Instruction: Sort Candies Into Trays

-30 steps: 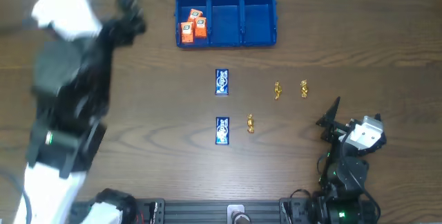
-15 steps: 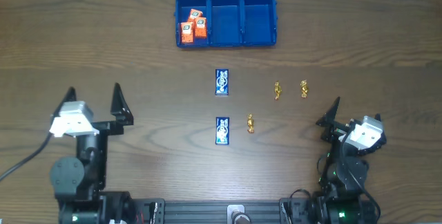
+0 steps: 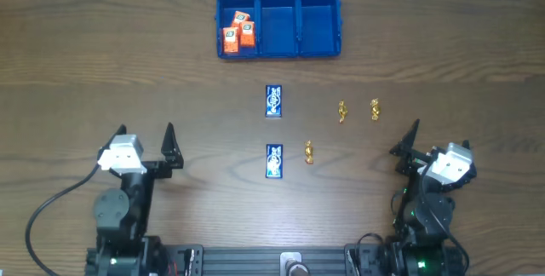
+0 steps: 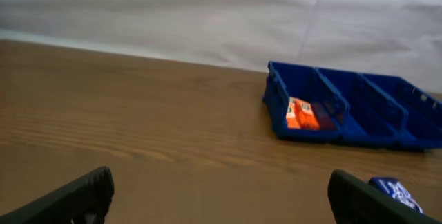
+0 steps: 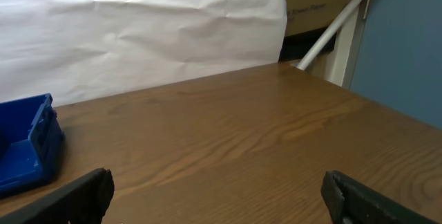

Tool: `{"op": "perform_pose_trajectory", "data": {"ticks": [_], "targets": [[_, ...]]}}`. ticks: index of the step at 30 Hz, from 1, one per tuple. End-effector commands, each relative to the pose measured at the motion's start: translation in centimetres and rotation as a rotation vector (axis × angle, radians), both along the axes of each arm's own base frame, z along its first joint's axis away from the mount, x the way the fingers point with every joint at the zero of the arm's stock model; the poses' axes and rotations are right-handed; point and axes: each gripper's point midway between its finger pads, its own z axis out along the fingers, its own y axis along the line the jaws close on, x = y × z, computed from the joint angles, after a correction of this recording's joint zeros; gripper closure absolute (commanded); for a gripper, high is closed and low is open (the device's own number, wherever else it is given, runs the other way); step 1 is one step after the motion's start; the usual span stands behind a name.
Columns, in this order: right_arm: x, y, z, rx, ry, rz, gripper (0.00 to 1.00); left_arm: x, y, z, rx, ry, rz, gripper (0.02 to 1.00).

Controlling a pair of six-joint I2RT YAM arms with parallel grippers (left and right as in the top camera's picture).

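Blue tray near far edge, loose candies mid-table, left pincer spread

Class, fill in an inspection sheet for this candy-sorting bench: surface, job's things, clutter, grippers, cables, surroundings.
Surface: wooden table.
Job's things: blue tray with three compartments, orange candies in the top view's left one; two blue candies and three gold candies loose on the table.
Clutter: nothing seen.
Grippers: left gripper and right gripper both open, empty.
Cables: black cable beside the left arm.
Surroundings: white sheet behind the table; cardboard box, white tube.
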Motion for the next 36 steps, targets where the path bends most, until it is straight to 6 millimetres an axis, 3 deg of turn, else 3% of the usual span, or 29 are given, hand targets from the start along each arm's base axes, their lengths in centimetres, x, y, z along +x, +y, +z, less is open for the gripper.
{"op": "perform_pose_trajectory", "data": {"ticks": [1, 31, 36], "targets": [[-0.1, -0.2, -0.2, 0.006, 0.003, -0.01, 0.003, -0.5, 0.0, -2.6, -0.013, 0.105, -0.003, 0.02], [-0.1, -0.1, -0.1, 0.006, -0.001, -0.007, 0.003, -0.5, 0.0, -2.7, -0.012, 0.109, 0.0, 0.02], [0.9, 2.2, 1.4, 0.024, -0.067, 0.139, 0.003, -0.5, 0.0, -2.7, -0.013, 0.109, -0.001, 0.02]]}}
